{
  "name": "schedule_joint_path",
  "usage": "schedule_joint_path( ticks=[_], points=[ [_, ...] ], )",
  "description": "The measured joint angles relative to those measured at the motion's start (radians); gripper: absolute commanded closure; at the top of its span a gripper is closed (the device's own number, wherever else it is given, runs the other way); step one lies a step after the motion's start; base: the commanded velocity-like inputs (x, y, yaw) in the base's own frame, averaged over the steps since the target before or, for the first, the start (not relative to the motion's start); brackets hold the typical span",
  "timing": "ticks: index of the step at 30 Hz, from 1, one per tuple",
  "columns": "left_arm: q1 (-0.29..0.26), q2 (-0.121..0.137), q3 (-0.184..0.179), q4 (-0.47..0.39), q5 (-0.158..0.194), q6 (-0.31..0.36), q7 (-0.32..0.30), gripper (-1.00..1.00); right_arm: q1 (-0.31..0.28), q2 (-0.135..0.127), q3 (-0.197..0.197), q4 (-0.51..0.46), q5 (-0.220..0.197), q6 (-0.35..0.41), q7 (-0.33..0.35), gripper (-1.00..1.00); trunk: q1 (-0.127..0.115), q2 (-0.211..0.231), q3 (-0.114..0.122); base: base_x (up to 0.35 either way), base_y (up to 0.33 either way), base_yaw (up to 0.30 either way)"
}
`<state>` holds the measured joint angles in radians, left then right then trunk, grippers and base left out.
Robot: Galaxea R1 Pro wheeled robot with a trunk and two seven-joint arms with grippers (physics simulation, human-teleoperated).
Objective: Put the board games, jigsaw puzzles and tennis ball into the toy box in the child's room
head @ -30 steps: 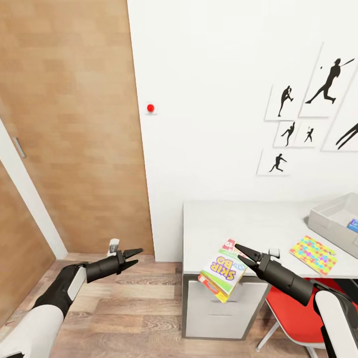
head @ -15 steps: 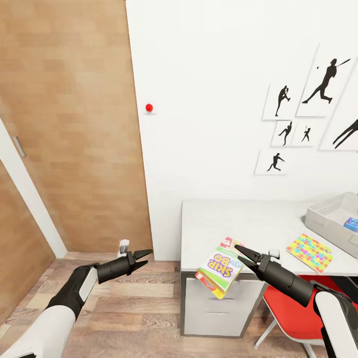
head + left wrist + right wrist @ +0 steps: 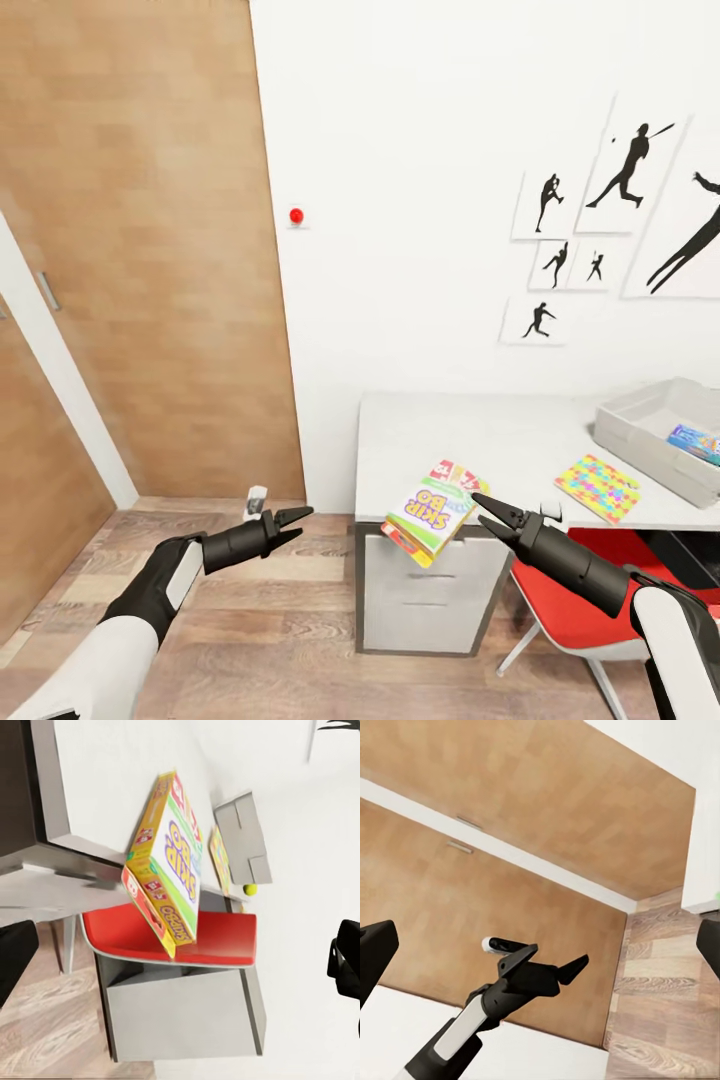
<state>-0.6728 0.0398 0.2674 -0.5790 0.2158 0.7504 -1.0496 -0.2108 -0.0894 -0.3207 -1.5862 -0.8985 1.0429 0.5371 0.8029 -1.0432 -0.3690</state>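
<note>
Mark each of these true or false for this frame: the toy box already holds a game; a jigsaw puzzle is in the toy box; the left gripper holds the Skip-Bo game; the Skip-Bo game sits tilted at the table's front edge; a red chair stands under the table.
1. The toy box already holds a blue board game. True.
2. A jigsaw puzzle is in the toy box. False: it lies on the table, beside the toy box.
3. The left gripper holds the Skip-Bo game. False: it is open and empty, out over the wood floor.
4. The Skip-Bo game sits tilted at the table's front edge. True.
5. A red chair stands under the table. True.
</note>
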Motion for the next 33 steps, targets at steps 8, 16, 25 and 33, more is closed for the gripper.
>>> schedule_joint_path(
  ticks=[8, 16, 25, 33],
  points=[
    [0.000, -0.004, 0.000, 0.003, -0.001, 0.000, 0.001, -1.00, 0.000, -0.001, 0.000, 0.000, 0.000, 0.000, -0.001, -1.00, 0.000, 0.000, 0.000, -0.098, 0.010, 0.000],
    [0.000, -0.011, 0.000, 0.003, -0.001, 0.000, 0.001, -1.00, 0.001, -0.001, 0.000, 0.000, 0.000, 0.000, -0.001, -1.00, 0.000, 0.000, 0.000, -0.060, 0.021, 0.000],
    [0.000, -0.011, 0.000, 0.003, -0.001, 0.000, 0.000, -1.00, 0.001, 0.000, -0.001, 0.000, 0.000, 0.000, 0.000, -1.00, 0.000, 0.000, 0.000, -0.003, 0.001, 0.000],
    [0.000, -0.012, 0.000, 0.003, -0.001, 0.000, 0.001, -1.00, 0.003, -0.003, -0.018, -0.002, -0.075, 0.000, 0.008, -1.00, 0.023, -0.042, -0.019, 0.000, 0.000, 0.000]
  ],
)
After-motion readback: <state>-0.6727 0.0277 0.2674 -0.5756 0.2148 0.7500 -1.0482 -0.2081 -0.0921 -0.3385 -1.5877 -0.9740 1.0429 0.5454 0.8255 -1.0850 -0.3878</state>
